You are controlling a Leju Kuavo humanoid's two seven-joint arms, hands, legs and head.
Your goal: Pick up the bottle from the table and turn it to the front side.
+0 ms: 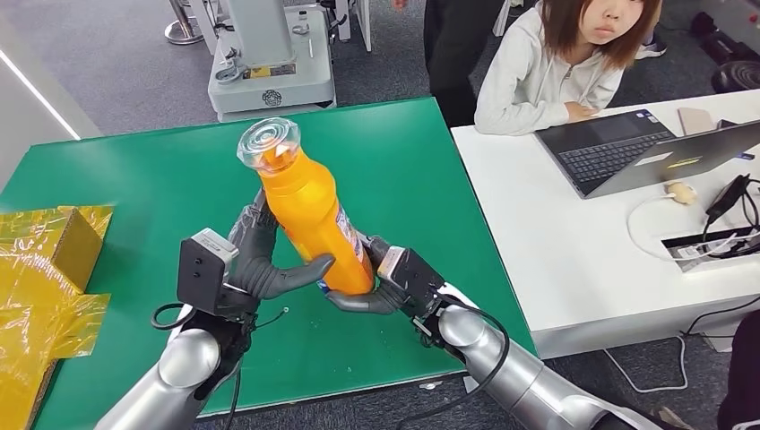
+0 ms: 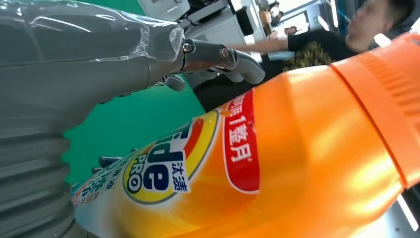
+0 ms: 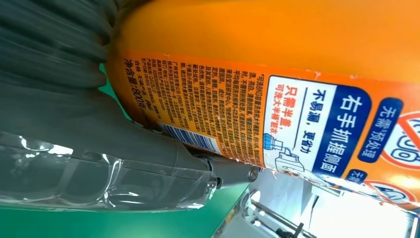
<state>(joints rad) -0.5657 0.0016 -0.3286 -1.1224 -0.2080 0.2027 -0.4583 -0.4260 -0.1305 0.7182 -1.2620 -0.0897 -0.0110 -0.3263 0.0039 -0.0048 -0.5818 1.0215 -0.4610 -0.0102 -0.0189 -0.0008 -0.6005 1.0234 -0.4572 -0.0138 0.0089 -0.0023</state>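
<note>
An orange detergent bottle [image 1: 309,215] with a clear cap is lifted above the green table [image 1: 134,170], tilted with its cap away from me. My left hand [image 1: 260,260] grips its lower body from the left, thumb across the front. My right hand [image 1: 385,282] holds the base from the right and below. In the left wrist view the bottle [image 2: 277,158] shows its front logo label beside the left hand [image 2: 74,84]. The bottle's [image 3: 277,74] back label with small print and a barcode faces the right wrist view, with the right hand [image 3: 99,153] against it.
Yellow wrapped boxes [image 1: 45,269] lie at the table's left edge. A white desk [image 1: 574,260] with an open laptop and cables stands to the right, a person [image 1: 556,63] seated behind it. A grey machine base [image 1: 269,72] stands beyond the table.
</note>
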